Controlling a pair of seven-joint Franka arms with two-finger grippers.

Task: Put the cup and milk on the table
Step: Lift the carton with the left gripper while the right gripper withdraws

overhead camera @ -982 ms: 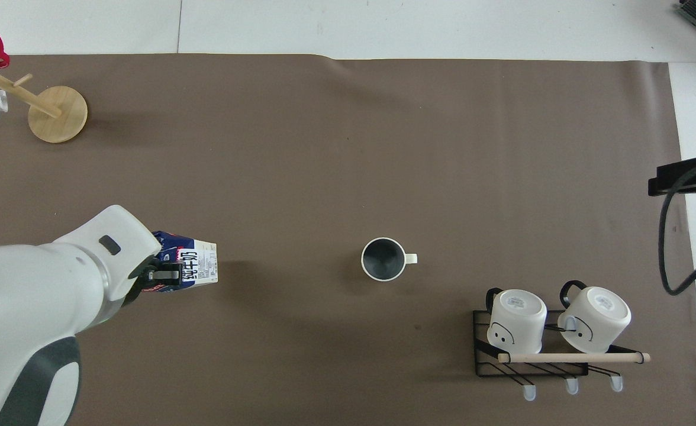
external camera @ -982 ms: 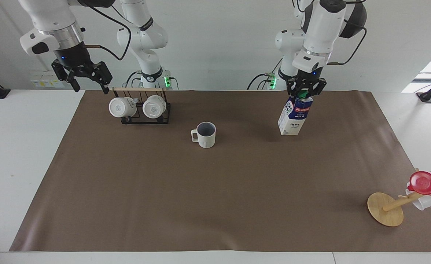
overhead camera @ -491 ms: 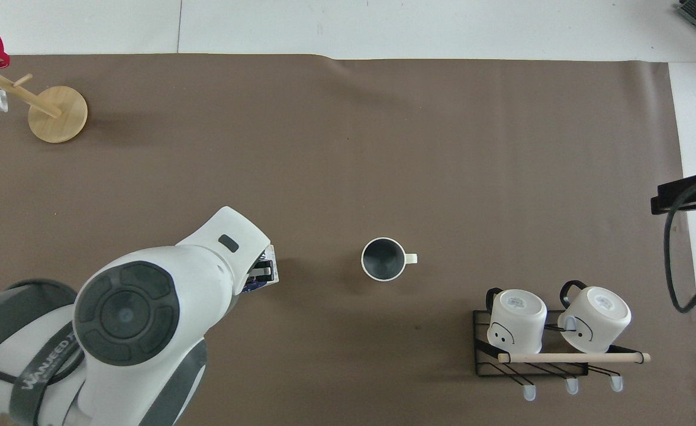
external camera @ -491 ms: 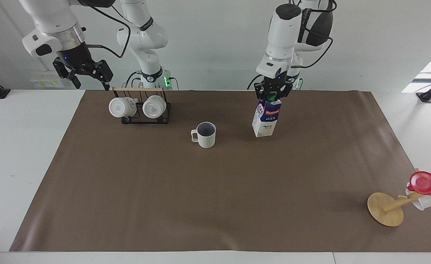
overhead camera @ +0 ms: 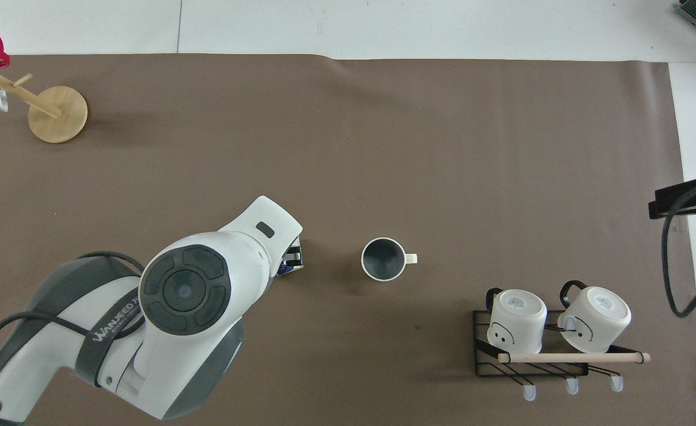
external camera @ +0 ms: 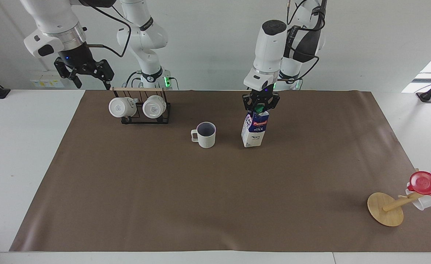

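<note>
Milk (external camera: 254, 129) hangs upright under my left fingers (external camera: 260, 109), pinched shut at its cap, beside the cup (external camera: 205, 134) standing on the surface (external camera: 215, 198). Right fingers (external camera: 87, 73) wait spread, empty.

The ribbed mug (external camera: 206, 134) is standing mid-desk (external camera: 215, 205) with the milk carton (external camera: 254, 128) just beside it toward the left arm's end, while the mug rack (external camera: 142, 107) is sitting nearer the robots toward the right arm's end.
</note>
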